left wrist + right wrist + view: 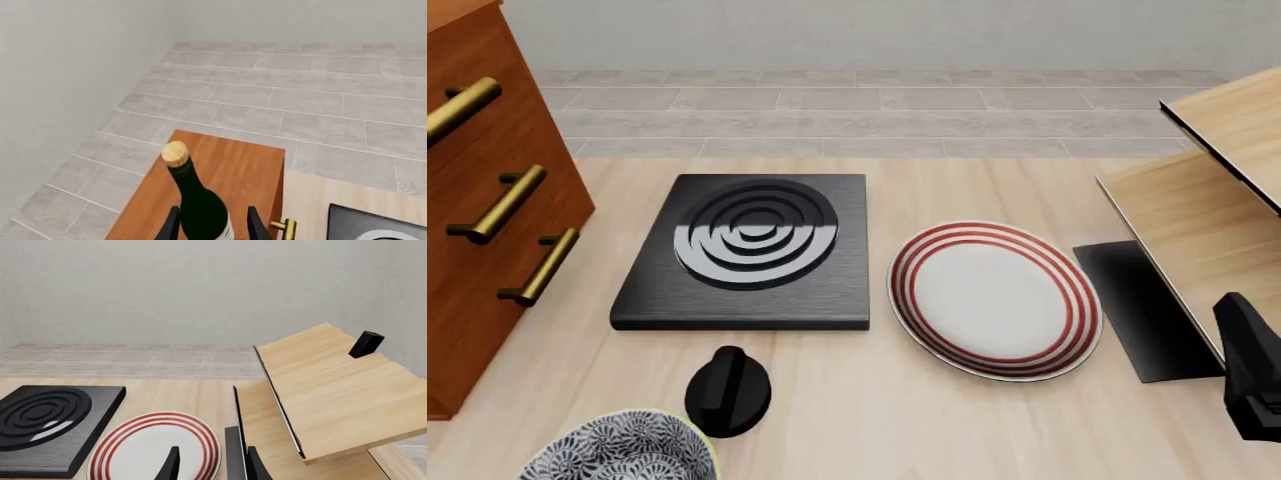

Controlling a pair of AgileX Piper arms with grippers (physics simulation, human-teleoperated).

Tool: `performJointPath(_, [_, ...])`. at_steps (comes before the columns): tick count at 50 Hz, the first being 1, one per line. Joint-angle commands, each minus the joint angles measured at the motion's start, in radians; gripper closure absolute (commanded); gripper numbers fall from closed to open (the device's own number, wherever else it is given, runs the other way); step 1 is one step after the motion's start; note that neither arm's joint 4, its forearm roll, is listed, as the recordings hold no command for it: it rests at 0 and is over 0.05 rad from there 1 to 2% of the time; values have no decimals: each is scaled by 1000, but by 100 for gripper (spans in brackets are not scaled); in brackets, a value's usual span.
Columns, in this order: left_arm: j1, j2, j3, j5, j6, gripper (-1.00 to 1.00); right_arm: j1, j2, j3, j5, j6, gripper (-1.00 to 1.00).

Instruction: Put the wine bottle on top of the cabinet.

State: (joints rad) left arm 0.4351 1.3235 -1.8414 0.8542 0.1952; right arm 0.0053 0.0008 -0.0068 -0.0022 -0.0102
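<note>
- The wine bottle (200, 202) is held by the left gripper (208, 226), its jaws clamped on the green glass below the shoulder, cork end pointing away from the wrist.
- In the left wrist view the bottle hangs over the flat wooden top of the cabinet (230, 175), with one brass handle (285, 226) showing at the cabinet's front edge; whether the bottle's base touches the top is hidden.
- The front view shows neither bottle nor left gripper, only the cabinet's drawer front (487, 230) at the left edge of the surface (961, 420).
- Step in hand, as I judge it: carrying is done and placing is about to begin; the bottle looks tilted rather than plumb.
- The next move calls for bringing the bottle upright, lowering it well inside the top's edges, then opening the jaws without nudging it.
- The right gripper (212, 464) has its jaws apart with nothing between them, near the striped plate (994, 298) and beside the pale wooden rack (327, 390).
- The black hob (751, 250), the small black knob (727, 390) and the patterned bowl (627, 450) sit apart from the placing spot.
</note>
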Motion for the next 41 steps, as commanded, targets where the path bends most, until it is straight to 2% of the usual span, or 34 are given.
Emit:
performJointPath(1, [8,-33,-24,33,6,-100,0,0,0,0,0,-100])
performJointPath(10, [-15,-85,-22,59,-13,-100,0,0,0,0,0,-100])
performJointPath(11, [-20,-100,-5,58,7,-100,0,0,0,0,0,-100])
performJointPath(13, [-23,-113,0,59,-8,-100,0,0,0,0,0,-100])
performJointPath(18, [-56,-182,93,47,1,-100,0,0,0,0,0,-100])
performJointPath(23, [-73,-208,70,80,1,-100,0,0,0,0,0,-100])
performJointPath(31, [-127,-293,99,112,-10,-100,0,0,0,0,0,-100])
performJointPath(38, [-177,-423,206,127,-3,-100,0,0,0,0,0,-100])
performJointPath(41, [-195,-457,224,142,2,-100,0,0,0,0,0,-100])
